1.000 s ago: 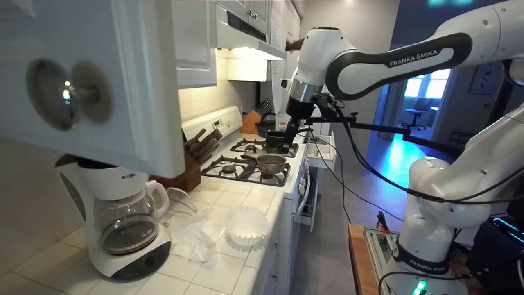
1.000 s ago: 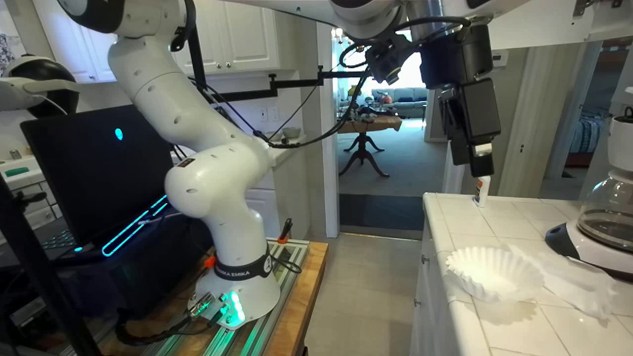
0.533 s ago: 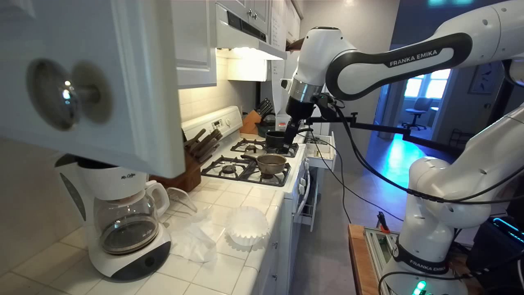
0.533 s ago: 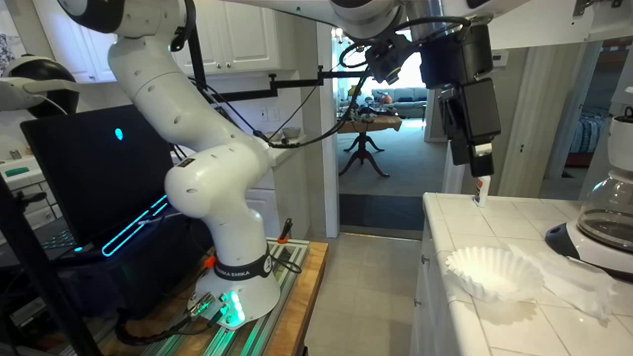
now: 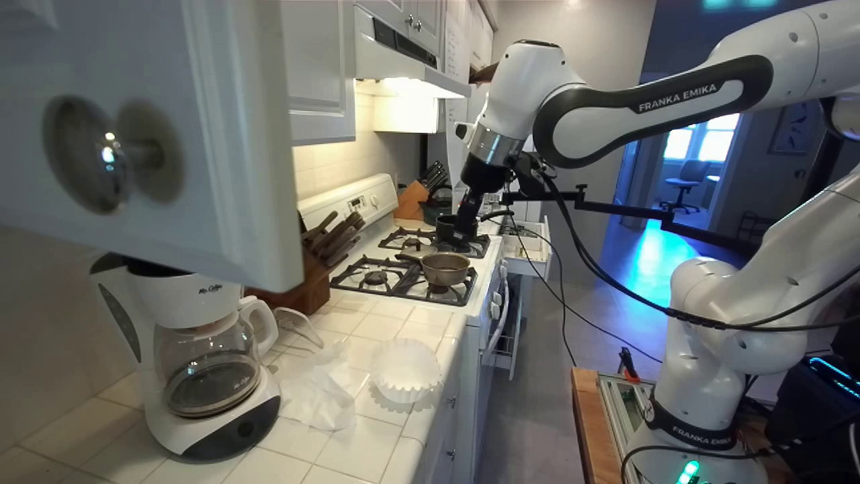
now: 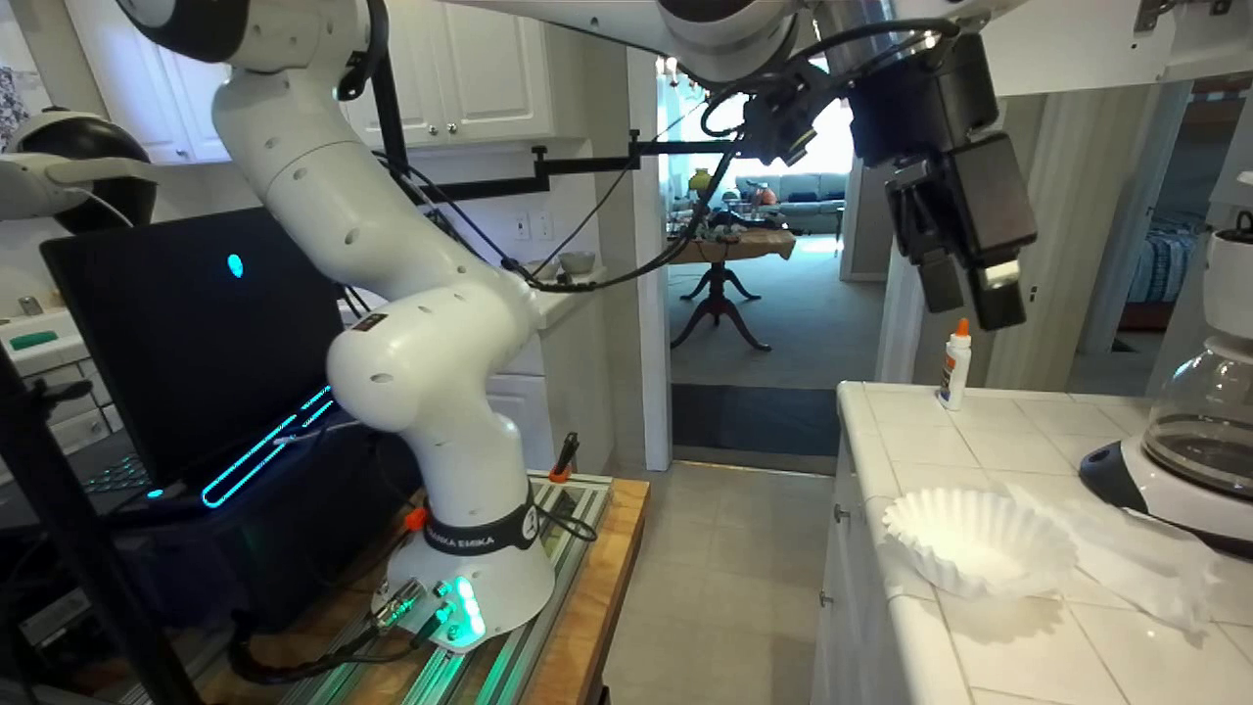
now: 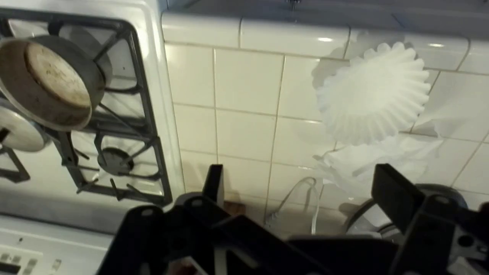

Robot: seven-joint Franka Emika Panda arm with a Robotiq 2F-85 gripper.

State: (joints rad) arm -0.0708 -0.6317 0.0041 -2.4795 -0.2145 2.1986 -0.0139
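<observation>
My gripper [image 7: 304, 181] is open, with its two black fingers wide apart and nothing between them. It hangs tilted in the air above the counter, and it shows in both exterior views [image 5: 463, 235] [image 6: 974, 299]. A white fluted paper coffee filter stack [image 7: 374, 95] [image 5: 406, 371] [image 6: 979, 543] lies on the tiled counter, beyond the fingers in the wrist view. A crumpled clear plastic bag [image 7: 382, 158] [image 5: 319, 396] [image 6: 1140, 563] lies beside it. A clear looped strip [image 7: 315, 202] shows on the counter between the fingers, below them.
A white coffee maker [image 5: 208, 363] [image 6: 1209, 411] stands on the counter. A small pan [image 5: 445, 270] [image 7: 57, 76] and dark pot [image 5: 449, 230] sit on the stove. A knife block [image 5: 316, 275] stands beside it. An open cabinet door [image 5: 228, 134] juts out. A glue bottle [image 6: 954, 370] stands near the counter edge.
Between half a second ago and now, my gripper has tilted and moved right and slightly up in an exterior view, uncovering the glue bottle's orange cap. The counter objects have not moved.
</observation>
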